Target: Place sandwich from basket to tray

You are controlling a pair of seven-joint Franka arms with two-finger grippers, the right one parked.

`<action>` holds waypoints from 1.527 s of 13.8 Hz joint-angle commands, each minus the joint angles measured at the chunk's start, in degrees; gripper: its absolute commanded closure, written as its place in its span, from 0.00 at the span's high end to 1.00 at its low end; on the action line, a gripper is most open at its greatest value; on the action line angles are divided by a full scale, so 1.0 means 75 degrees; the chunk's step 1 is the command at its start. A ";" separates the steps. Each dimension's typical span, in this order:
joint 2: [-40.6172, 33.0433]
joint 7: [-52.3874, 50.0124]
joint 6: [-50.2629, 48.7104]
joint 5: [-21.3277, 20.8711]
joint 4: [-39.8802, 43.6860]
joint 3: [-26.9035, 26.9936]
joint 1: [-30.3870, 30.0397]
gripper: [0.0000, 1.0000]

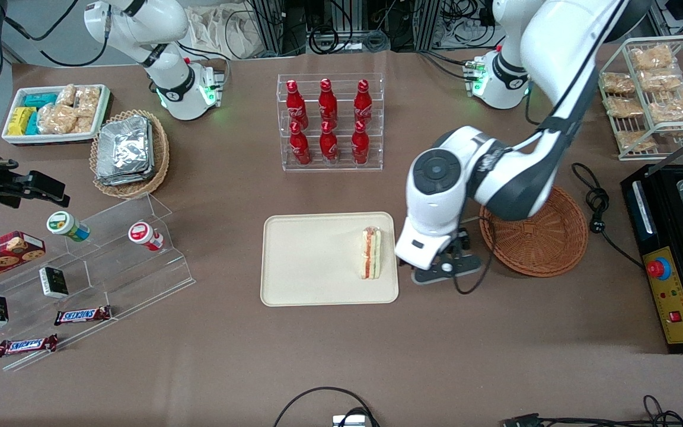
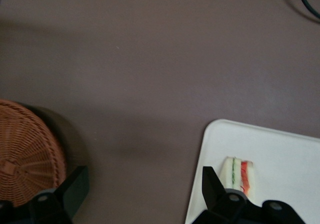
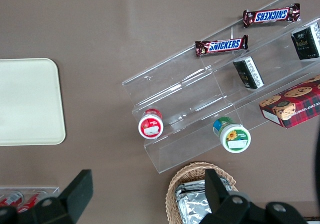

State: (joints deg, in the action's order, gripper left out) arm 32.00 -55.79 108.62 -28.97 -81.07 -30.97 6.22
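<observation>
**Sandwich on tray, pincer spread and empty over bare counter**

Between the tray and the wicker basket, the pincer [image 1: 445, 270] is hanging over the brown counter [image 1: 341, 356], its two black fingers [image 2: 75, 186] standing wide apart and gripping nothing. Nothing is sitting between the fingers in the left wrist view except bare counter surface.

Just beside the pincer, toward the parked arm's end, the cream tray [image 1: 312, 261] is lying flat on the counter. The sandwich [image 1: 370, 252] is resting on it, close to the rim nearest the pincer, with its red, orange and green filling edge facing up. In the wrist view the sandwich [image 2: 239, 173] is showing just inside the tray [image 2: 280, 154] rim, next to one finger but not touching it.

Just beside the pincer, toward the working arm's end, the reddish-brown basket [image 1: 540, 240] is sitting on the counter, partly covered by the arm; the visible part of it is holding nothing. The wrist view is showing a portion of the basket [image 2: 25, 154] next to the other finger.

Farther from the front camera than the pincer, a clear rack of red bottles [image 1: 329, 121] is standing upright. Well apart from the pincer, toward the parked arm's end, a tan basket of foil packs [image 1: 128, 151] and a clear stepped stand [image 1: 110, 261] with snack items are sitting on the counter.
</observation>
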 commanded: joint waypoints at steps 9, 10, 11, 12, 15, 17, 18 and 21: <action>-0.1360 0.1671 -0.1007 0.0920 -0.0159 -0.0055 -0.1637 1.00; -0.1476 0.1917 -0.1018 0.1015 -0.0171 -0.0043 -0.1684 1.00; -0.1512 0.2128 -0.1065 0.1062 -0.0171 -0.0043 -0.1754 1.00; -0.1582 0.2293 -0.1216 0.1074 -0.0171 -0.0043 -0.1883 1.00; -0.2084 0.3136 -0.1393 0.1389 -0.0299 0.0271 -0.1978 1.00; -0.2553 0.3931 -0.1393 0.2148 -0.0509 0.0927 -0.1896 1.00; -0.2811 0.4422 -0.1393 0.2419 -0.0661 0.1231 -0.1873 1.00; -0.3409 0.5479 -0.1662 0.2995 -0.0897 0.1841 -0.1861 1.00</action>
State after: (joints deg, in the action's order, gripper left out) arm 11.24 -19.04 97.29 -9.19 -84.22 -19.56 -7.90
